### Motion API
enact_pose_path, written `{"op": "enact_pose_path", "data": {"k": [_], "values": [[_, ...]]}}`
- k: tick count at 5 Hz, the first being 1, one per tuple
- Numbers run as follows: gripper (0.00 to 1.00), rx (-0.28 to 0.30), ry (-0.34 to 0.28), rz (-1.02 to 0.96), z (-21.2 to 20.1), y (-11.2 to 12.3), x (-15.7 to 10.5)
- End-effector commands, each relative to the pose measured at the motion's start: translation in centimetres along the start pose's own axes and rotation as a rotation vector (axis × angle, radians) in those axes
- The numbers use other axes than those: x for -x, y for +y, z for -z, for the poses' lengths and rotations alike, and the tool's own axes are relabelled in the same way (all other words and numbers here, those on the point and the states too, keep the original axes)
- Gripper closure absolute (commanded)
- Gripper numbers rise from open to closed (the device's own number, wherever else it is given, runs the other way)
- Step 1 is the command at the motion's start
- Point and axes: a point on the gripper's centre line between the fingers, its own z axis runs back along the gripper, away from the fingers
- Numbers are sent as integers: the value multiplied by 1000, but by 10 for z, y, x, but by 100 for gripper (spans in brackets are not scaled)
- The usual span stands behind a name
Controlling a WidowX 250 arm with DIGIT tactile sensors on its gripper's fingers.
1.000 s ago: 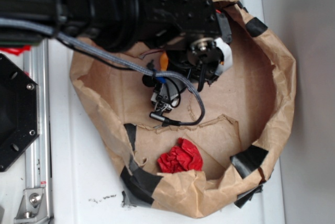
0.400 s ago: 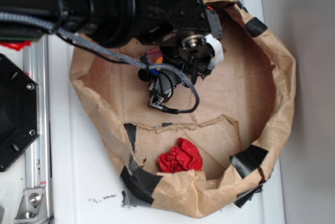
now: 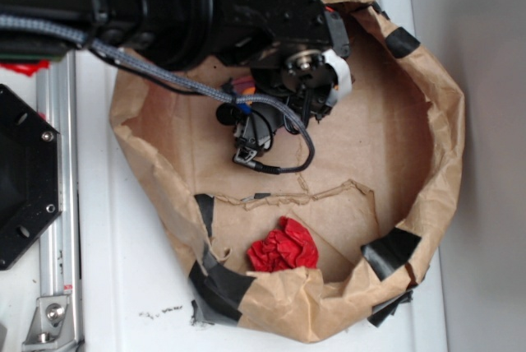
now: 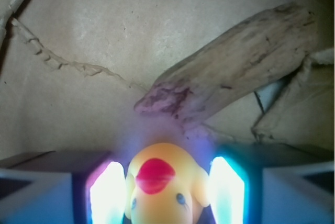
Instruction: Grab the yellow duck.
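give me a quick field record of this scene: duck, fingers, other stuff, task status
duck: yellow, red beak, sits between the fingers, seen in wrist view only
gripper: closed in on the duck, a finger at each side; firm contact cannot be confirmed
wood: flat brown sliver on the paper just beyond the duck
red wad: crumpled paper at the near side of the bag, apart from the arm
bag: brown paper with black tape patches, forms a walled tray
status: duck looks grasped, not visibly lifted

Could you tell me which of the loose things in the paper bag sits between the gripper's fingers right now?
The yellow duck, red beak up, sits between the fingers. The wood sliver lies just beyond it, and the red paper wad is far off.
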Motion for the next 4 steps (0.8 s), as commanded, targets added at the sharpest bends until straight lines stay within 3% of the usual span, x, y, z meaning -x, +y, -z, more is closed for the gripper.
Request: {"op": "enact_pose_path", "data": {"k": [1,2,4], "values": [[100,-32,-168,-93,-90,-3,-13],[100,22,-170,-172,-140,-17,-32],[100,-23,-123,-299,-144,-36,-40]]}}
